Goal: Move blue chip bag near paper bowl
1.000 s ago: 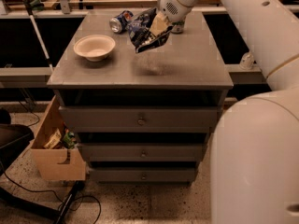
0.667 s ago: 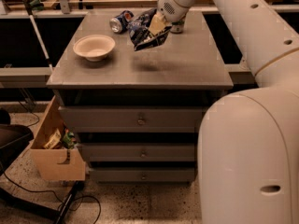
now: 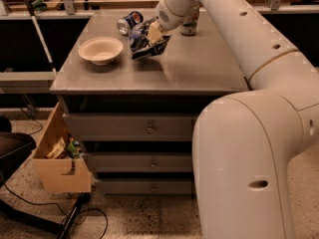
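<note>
Entry: my pincer (image 3: 154, 32), opening on the blue chip bag (image 3: 143, 44), now releases it further toward the left edge of the surface (image 3: 199, 68), nearer the paper bowl (image 3: 100, 50).

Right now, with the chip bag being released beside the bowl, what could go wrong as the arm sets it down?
The pincer is releasing the chip bag above the table; the crumpled foil could slip out early. The tipped soda can lies close behind the bag; a swing could set it rolling. Lowering too close could shove the bowl toward the edge.
</note>
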You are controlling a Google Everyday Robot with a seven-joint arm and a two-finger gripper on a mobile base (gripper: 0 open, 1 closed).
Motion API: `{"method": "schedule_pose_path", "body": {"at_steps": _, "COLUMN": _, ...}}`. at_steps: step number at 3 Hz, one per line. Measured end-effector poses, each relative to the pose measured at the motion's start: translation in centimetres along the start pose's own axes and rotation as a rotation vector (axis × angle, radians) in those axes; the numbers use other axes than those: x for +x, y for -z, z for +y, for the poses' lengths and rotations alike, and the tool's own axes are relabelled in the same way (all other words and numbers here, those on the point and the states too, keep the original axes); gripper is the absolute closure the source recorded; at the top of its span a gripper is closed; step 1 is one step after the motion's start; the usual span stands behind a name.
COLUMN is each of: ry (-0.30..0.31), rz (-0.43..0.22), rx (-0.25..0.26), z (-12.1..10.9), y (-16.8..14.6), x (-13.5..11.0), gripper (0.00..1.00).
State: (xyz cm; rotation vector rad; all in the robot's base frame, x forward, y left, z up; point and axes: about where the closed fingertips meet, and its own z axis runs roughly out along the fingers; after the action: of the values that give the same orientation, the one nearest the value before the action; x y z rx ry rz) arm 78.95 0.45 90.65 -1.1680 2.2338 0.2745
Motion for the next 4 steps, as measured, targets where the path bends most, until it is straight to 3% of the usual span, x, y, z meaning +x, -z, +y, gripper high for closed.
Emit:
{"method": "schedule_pose_path", "body": {"at_steps": 2, "ry": -0.052, "rz": 0.011, "rx": -0.060, "z": 1.9, "y": -2.6, "x": 0.2, "gripper": 0.12}}
{"method": "schedule_pose_path", "body": {"at_steps": 3, "ry": -0.044, "rz": 0.002, "rx": -0.076, "z": 1.8, "y": 0.2, "x": 1.2, "gripper": 0.00}}
{"method": "schedule_pose_path", "body": {"at_steps": 4, "ry": -0.017, "rz": -0.009, "rx": -0.028, "z": -0.2, "y": 5.9, "x": 3.8, "gripper": 0.00}}
